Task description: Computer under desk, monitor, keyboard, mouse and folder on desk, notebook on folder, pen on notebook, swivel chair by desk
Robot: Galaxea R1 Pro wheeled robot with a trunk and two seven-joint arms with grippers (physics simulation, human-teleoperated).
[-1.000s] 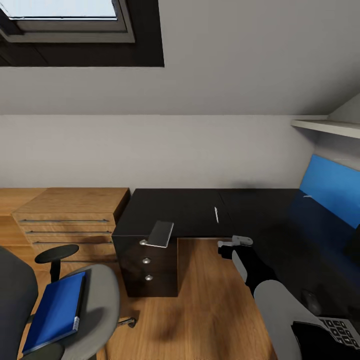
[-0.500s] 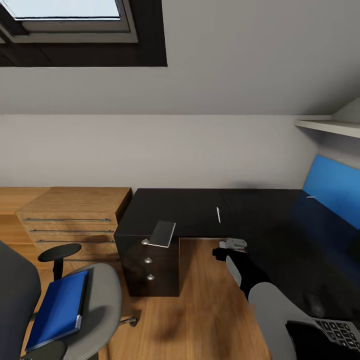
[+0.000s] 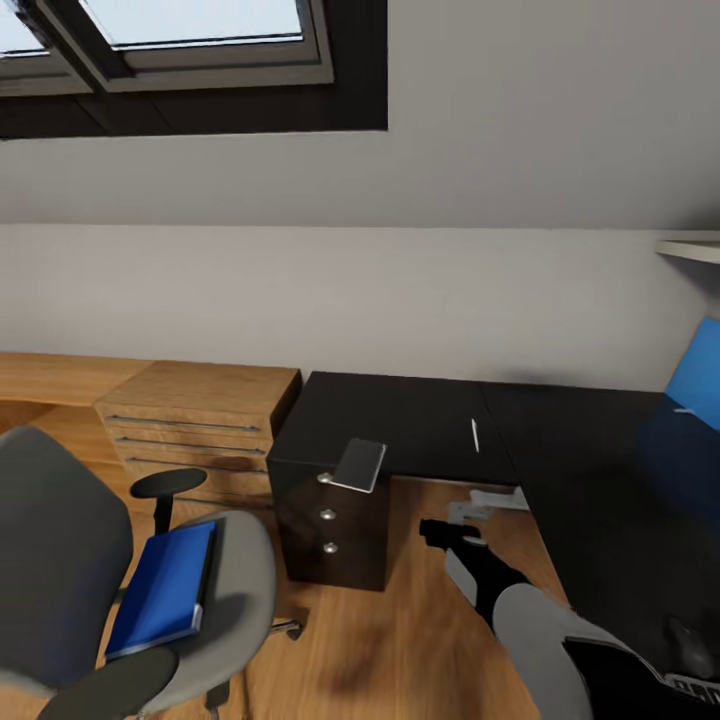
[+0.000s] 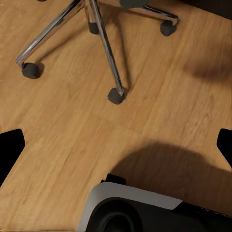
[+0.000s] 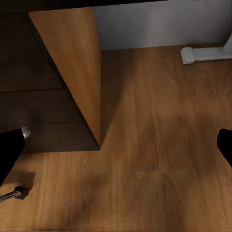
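Broadly, the L-shaped glossy black counter [image 3: 420,425] runs along the pale wall, with bare wood floor [image 3: 400,640] open between its drawer block and the grey padded swivel chair [image 3: 120,600]. Flat on that chair's seat lies the thin bright blue rectangular folder [image 3: 165,588], its long axis running from seat front toward the wall. Both the left end effector [image 4: 116,142] and the right end effector [image 5: 116,145] hang over floor, fingers spread wide, holding nothing.

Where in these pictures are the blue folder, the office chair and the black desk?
folder [image 3: 163,587]: head view, middle of its blue cover.
swivel chair [image 3: 52,570]: head view, grey backrest.
desk [image 3: 400,425]: head view, bare glossy black top.
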